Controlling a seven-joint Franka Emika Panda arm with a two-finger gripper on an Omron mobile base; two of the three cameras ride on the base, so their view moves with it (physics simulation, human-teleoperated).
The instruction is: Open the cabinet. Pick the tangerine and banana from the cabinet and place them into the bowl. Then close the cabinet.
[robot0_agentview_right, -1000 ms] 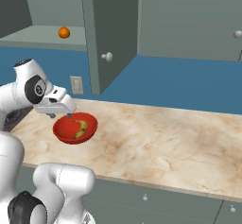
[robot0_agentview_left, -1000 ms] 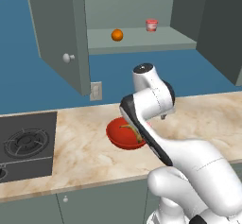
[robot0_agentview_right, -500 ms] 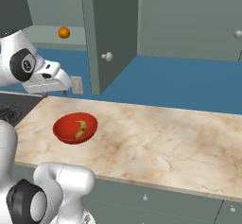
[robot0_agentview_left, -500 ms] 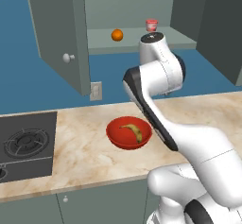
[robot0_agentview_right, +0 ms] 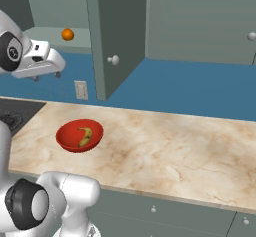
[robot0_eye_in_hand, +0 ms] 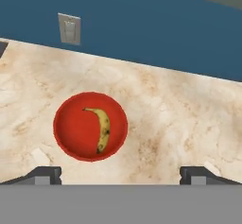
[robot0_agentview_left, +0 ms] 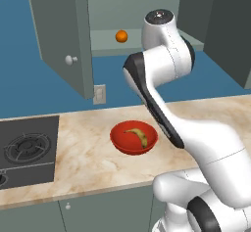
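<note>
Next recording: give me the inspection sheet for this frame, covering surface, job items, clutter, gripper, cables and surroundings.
Surface: marble counter, bare apart from the bowl.
Bowl: red bowl stands on the counter in front of the wall socket.
Banana: banana lies inside the bowl.
Tangerine: tangerine sits on the cabinet shelf, not in the bowl.
Cabinet: cabinet is open, its left door swung out.
Clutter: nothing seen.
Gripper: gripper open and empty, raised above the counter, looking down on the bowl.
Cables: nothing seen.
Surroundings: gas hob at the counter's left; blue wall behind; base units below.
</note>
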